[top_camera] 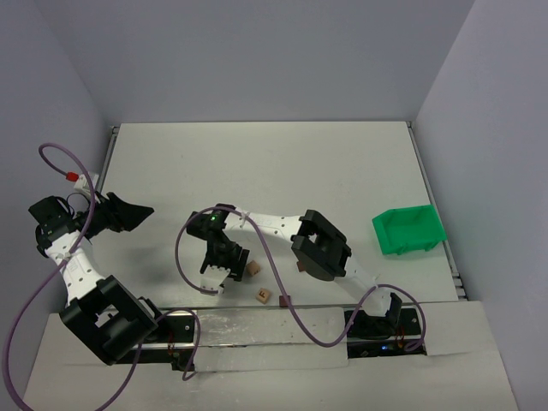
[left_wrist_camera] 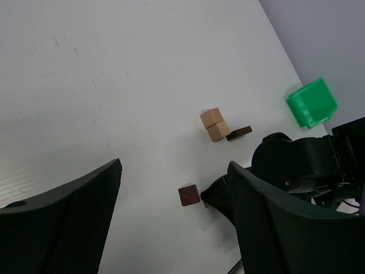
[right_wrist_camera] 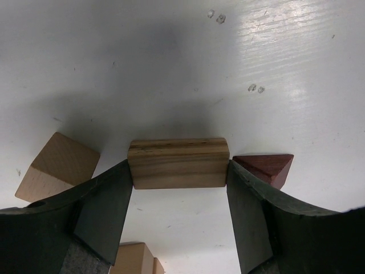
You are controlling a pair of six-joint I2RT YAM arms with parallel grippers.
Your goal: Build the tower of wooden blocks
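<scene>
The pieces of the wood block tower lie loose on the white table near its front edge. My right gripper (right_wrist_camera: 179,197) is shut on a brown, dark-grained short brick (right_wrist_camera: 178,162), with one finger against each end, low over the table. A dark red-brown block (right_wrist_camera: 265,167) lies just outside its right finger and a tan cube (right_wrist_camera: 57,165) outside its left. In the top view the right gripper (top_camera: 224,267) hides the brick. Farther left, my left gripper (left_wrist_camera: 171,228) hangs open and empty above the table. It looks at the dark brown cube (left_wrist_camera: 189,194) and two touching tan cubes (left_wrist_camera: 215,124).
A green plastic bin (top_camera: 408,229) stands at the right side of the table. A tan cube (top_camera: 264,296) and a dark block (top_camera: 283,300) lie by the front edge. A thin dark piece (left_wrist_camera: 239,133) lies beside the two tan cubes. Purple cables loop around both arms.
</scene>
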